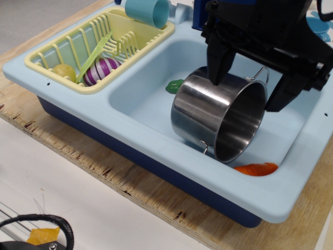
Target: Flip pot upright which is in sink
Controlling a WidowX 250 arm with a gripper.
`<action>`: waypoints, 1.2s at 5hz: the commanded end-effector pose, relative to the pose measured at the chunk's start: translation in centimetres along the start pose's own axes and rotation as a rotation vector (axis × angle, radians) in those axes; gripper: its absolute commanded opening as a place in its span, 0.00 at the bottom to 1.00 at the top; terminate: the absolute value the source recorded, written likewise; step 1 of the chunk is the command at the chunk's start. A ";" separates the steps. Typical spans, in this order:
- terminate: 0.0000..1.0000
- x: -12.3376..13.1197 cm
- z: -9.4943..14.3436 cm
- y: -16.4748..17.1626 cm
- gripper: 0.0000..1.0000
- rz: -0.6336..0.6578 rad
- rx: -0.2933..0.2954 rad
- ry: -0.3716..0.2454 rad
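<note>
Jaws spread wide, the gripper [244,91] is straddling the upper rim of the pot [218,114], which is lying on its side in the sink [145,112] basin; a firm, centred rim pinch should prevent slipping.

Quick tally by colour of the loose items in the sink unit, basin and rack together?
Steel: 1, the pot
Green: 2, basin piece, rack stick
Orange: 1
Purple-striped: 1
Yellow: 1
Teal: 1, cup
Total: 7
</note>
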State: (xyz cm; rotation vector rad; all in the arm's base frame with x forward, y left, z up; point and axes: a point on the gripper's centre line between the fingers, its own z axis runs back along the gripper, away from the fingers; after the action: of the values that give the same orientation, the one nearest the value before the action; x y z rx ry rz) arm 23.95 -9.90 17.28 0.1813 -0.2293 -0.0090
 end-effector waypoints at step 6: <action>0.00 2.6 -4.6 2.6 1.00 -0.103 0.125 -0.055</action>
State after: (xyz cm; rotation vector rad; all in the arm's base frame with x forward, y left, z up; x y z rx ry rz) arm 27.81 -6.16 12.47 0.3064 -0.2592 -0.1413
